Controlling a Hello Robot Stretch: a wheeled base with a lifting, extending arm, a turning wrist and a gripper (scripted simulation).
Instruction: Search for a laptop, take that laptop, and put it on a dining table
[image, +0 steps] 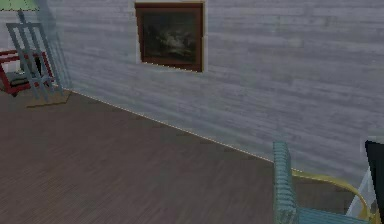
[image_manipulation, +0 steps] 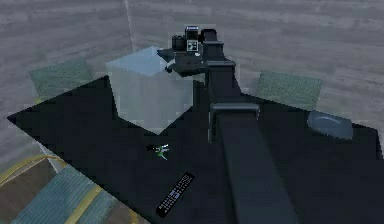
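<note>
The arm crosses the dark desk, right of a remote. The end effector is by a pale box; whether it holds anything cannot be told.

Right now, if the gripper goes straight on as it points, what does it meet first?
Probably the pale grey cube-shaped box, right at the gripper; depth is unclear, so it might pass above it.
</note>
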